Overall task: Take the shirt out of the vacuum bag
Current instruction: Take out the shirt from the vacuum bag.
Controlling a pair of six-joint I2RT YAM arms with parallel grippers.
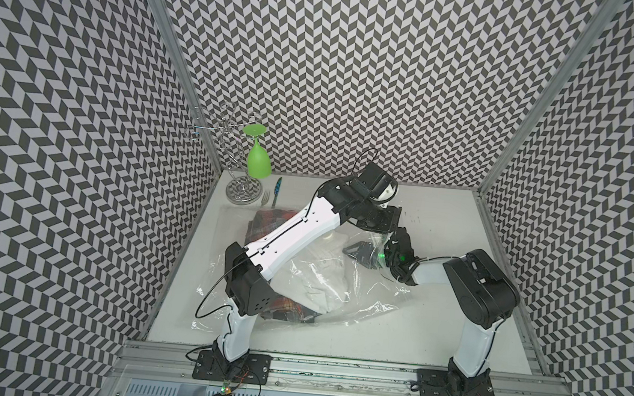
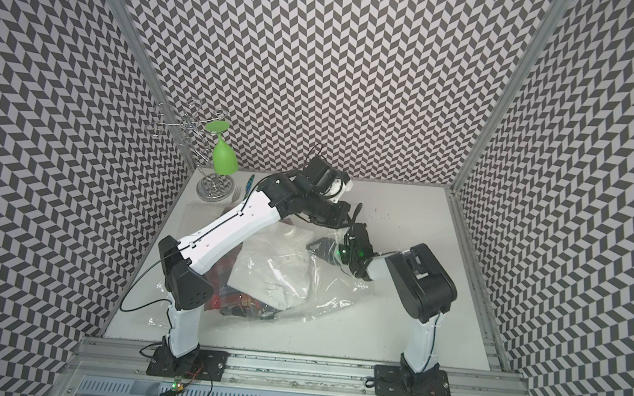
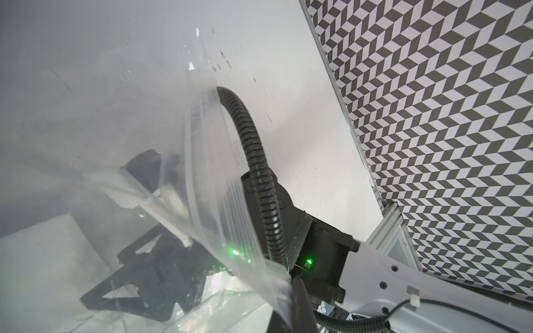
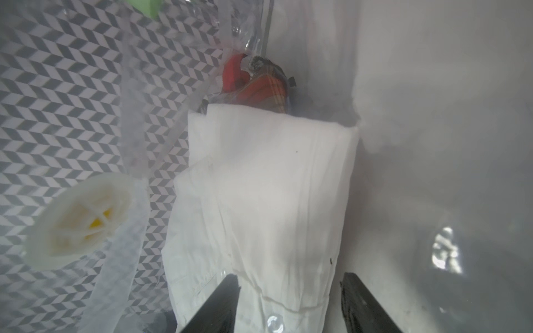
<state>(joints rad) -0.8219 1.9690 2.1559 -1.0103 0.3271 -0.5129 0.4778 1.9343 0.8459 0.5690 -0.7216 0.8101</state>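
Left tool is clenching tight on the zip edge of the vacuum bag, holding that mouth up off the bench. Only one dark finger is showing; plastic is hiding the rest. Right tool is sitting inside the bag, jaws standing apart and unclenched, one finger over the folded white shirt, the other just beside it. Shirt is lying inside the bag, a plaid garment peeking out behind it. Round white valve is hanging nearby. Left arm is covering much of the bag in both top views.
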